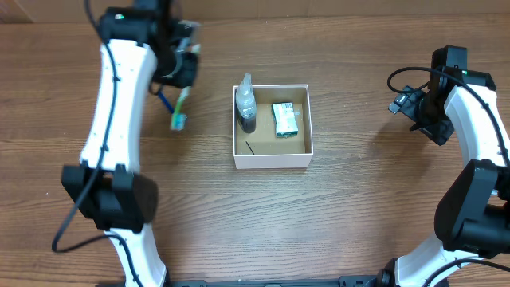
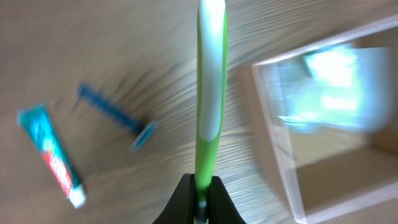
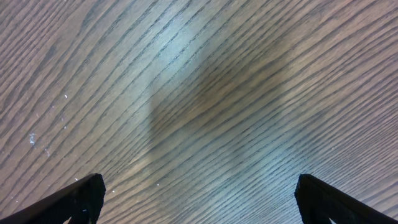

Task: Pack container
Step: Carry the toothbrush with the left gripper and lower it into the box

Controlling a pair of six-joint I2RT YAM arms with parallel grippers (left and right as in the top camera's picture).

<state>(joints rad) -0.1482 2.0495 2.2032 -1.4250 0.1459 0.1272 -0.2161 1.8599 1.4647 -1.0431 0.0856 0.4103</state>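
Legible text: none.
You have print on the green packet [image 1: 284, 119], 3 o'clock inside the container [image 1: 271, 162], and on the tube [image 2: 53, 155]; both unreadable.

the wood-grain worktop [image 1: 358, 199] carried a few loose toiletries. a green and white toothbrush [image 2: 210, 81] ran lengthwise up the middle of the left wrist view. beyond it on the wood lay a teal toothpaste tube [image 2: 53, 155] with red lettering and a white cap, and just beside that a slim blue item [image 2: 115, 115], too blurred to name. inside the container [image 1: 271, 162] a clear bottle [image 1: 246, 104] stood against the left wall, and a small green soap packet [image 1: 284, 119] lay flat near the middle, apart from the bottle.
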